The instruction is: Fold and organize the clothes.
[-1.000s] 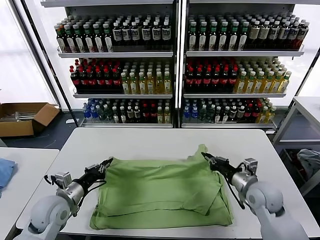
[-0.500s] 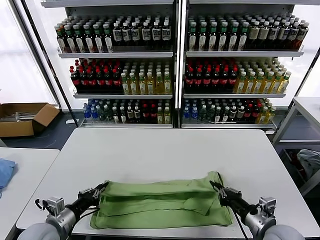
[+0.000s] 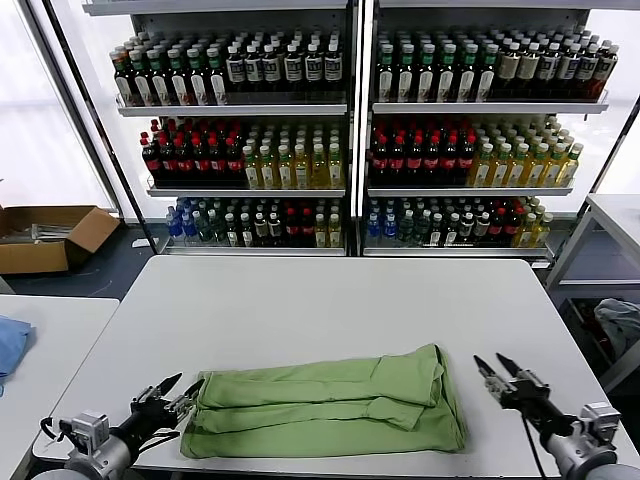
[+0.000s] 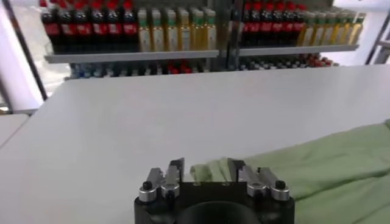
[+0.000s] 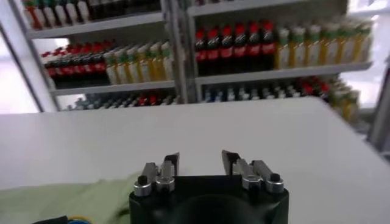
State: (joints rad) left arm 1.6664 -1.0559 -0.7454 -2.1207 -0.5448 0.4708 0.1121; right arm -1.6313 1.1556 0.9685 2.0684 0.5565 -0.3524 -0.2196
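- Shirt (image 3: 330,403): one light green garment lies on the white table (image 3: 300,300), at about six o'clock on its top, close to the near edge. It is doubled over into a long flat band running from nine to three o'clock, with stacked layers showing along its front.
- Progress, as I judge it: the lengthwise fold looks done, since the cloth rests flat with nothing holding it. What seems left is at least one crosswise fold to make a compact packet, some tidying of the uneven layer that sticks out near the three o'clock end, and setting the packet in its place. No collar, buttons or print can be seen from here.
- Left gripper (image 3: 165,396): low over the table at the shirt's nine o'clock end, just beside the cloth edge, fingers spread apart and holding nothing. The left wrist view shows the green hem just beyond its open fingertips (image 4: 176,170).
- Right gripper (image 3: 500,369): near the shirt's three o'clock end but clear of it, with bare table between, fingers parted and empty. The right wrist view shows its two fingertips (image 5: 172,161) standing apart over white table, green cloth off to one side.
- Both arms reach in low from the near edge, forearms stretched almost level with the tabletop.
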